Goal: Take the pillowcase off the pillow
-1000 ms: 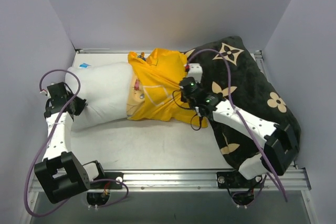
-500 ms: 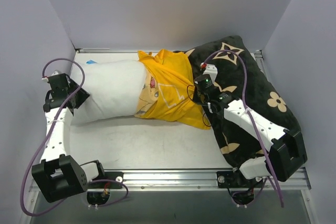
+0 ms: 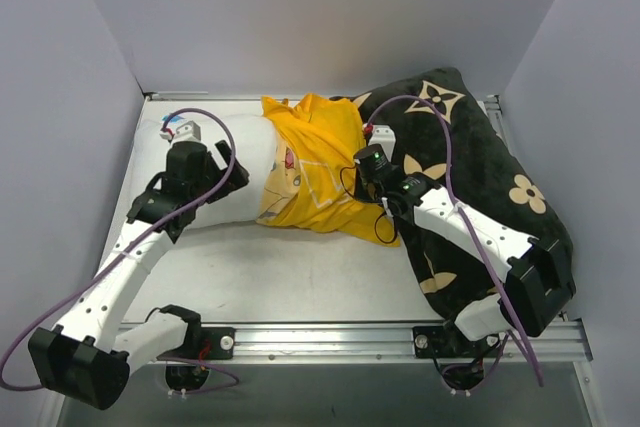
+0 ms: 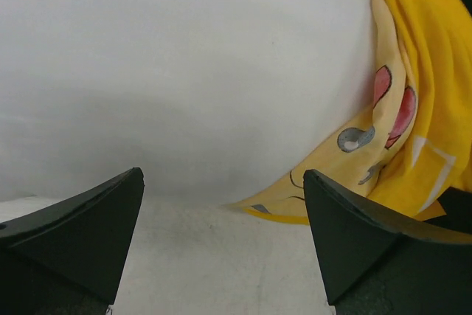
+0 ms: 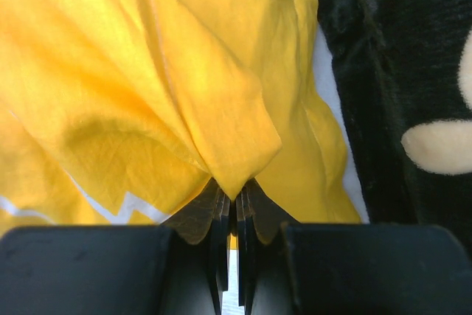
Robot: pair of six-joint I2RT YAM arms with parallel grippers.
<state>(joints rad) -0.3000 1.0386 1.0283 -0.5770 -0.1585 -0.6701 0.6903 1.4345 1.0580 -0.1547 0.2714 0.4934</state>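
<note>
The white pillow (image 3: 245,147) lies across the back of the table, its right end still inside the bunched yellow pillowcase (image 3: 315,162). My left gripper (image 3: 198,199) hangs open over the pillow's near edge, left of the pillowcase, holding nothing. In the left wrist view the pillow (image 4: 184,71) fills the top, the pillowcase (image 4: 420,108) is at the right, and bare table shows between the spread fingers of the left gripper (image 4: 223,175). My right gripper (image 3: 362,152) is at the pillowcase's right side. In the right wrist view that gripper (image 5: 234,193) is shut on a fold of the pillowcase (image 5: 147,71).
A black pillow with tan flower marks (image 3: 490,177) fills the right side of the table, under the right arm and against the pillowcase; it shows at the right of the right wrist view (image 5: 398,57). White walls close in the left, back and right. The table's front rail (image 3: 320,332) runs along the near edge.
My left gripper let go of the pillow's left corner, opened wide and swung right along the pillow. The right gripper pulled the pillowcase rightward, baring more white pillow.
</note>
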